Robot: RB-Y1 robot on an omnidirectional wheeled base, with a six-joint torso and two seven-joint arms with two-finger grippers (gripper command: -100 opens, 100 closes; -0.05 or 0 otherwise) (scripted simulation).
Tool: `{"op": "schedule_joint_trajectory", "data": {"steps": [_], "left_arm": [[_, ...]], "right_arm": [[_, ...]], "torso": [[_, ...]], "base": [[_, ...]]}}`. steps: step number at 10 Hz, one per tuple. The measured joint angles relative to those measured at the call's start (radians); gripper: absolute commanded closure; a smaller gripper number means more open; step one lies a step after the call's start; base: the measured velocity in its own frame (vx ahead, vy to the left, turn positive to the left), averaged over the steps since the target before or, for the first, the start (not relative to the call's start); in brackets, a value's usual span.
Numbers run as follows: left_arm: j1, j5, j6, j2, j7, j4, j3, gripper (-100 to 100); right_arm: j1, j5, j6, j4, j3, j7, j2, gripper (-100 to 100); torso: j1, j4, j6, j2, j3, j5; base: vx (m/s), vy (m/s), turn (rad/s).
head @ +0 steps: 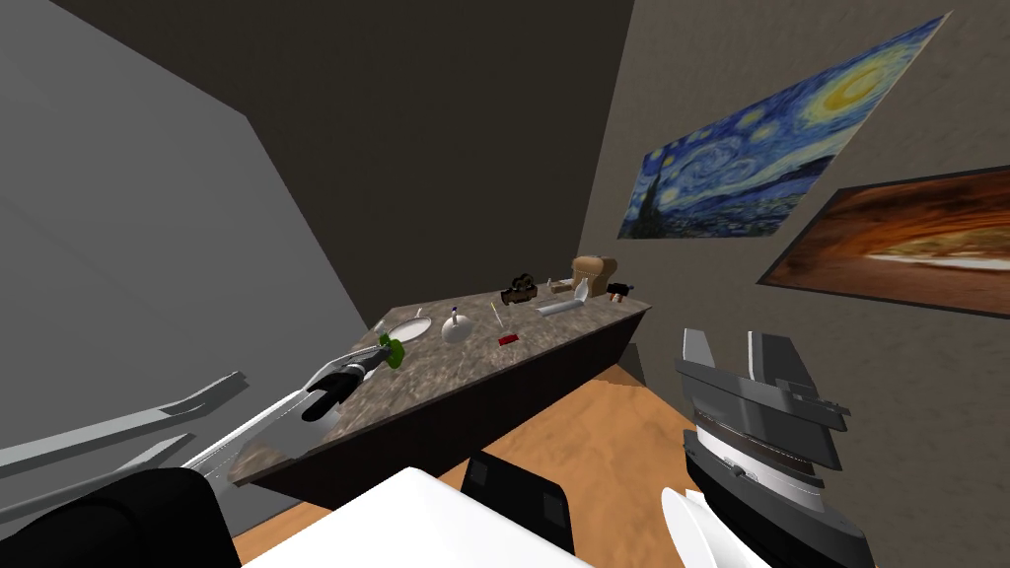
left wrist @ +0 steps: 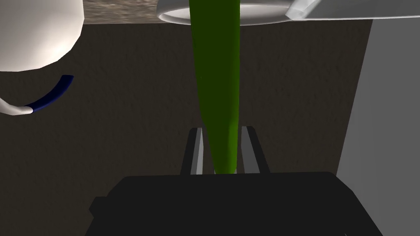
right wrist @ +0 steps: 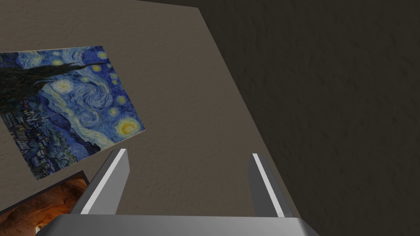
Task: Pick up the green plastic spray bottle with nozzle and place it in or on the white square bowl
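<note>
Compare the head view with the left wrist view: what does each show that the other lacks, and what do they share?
Head view adds: the counter's full length, a small red item, a blue starry painting, and the right gripper, open. Left wrist view adds the grip itself: the left gripper's fingers press the green bottle's sides. Both share the green bottle, the white bowl near its far end, and a white rounded object.

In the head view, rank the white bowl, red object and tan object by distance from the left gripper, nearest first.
From the left gripper:
1. white bowl, close beside it
2. red object, middle of the counter
3. tan object, counter's far end
</note>
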Motion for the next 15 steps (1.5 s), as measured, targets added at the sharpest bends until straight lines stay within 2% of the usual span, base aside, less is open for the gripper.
{"op": "schedule_joint_trajectory", "data": {"steps": [5, 9, 12, 15], "left_arm": [[0.047, 0.059, 0.0, 0.016, -0.021, -0.029, 0.015, 100], [0.092, 0.12, 0.017, 0.029, -0.031, -0.046, 0.039, 100], [0.118, 0.146, 0.055, 0.058, -0.019, -0.087, 0.077, 100], [0.151, 0.158, 0.097, 0.1, 0.004, -0.144, 0.103, 100]], "right_arm": [[0.0, 0.0, 0.0, 0.0, 0.0, 0.0, 0.0, 0], [0.0, 0.0, 0.0, 0.0, 0.0, 0.0, 0.0, 0], [0.0, 0.0, 0.0, 0.0, 0.0, 0.0, 0.0, 0], [0.0, 0.0, 0.0, 0.0, 0.0, 0.0, 0.0, 0]], "torso": [[-0.004, -0.001, -0.005, 0.02, 0.009, 0.008], [0.012, -0.001, -0.011, 0.022, 0.01, 0.008], [0.025, -0.002, -0.013, 0.011, 0.005, 0.008], [0.021, -0.005, -0.011, -0.001, -0.003, 0.007]], "base": [[-0.207, -0.066, -0.023], [-0.181, 0.053, 0.019], [-0.018, 0.142, 0.057], [0.118, 0.111, 0.026]]}}
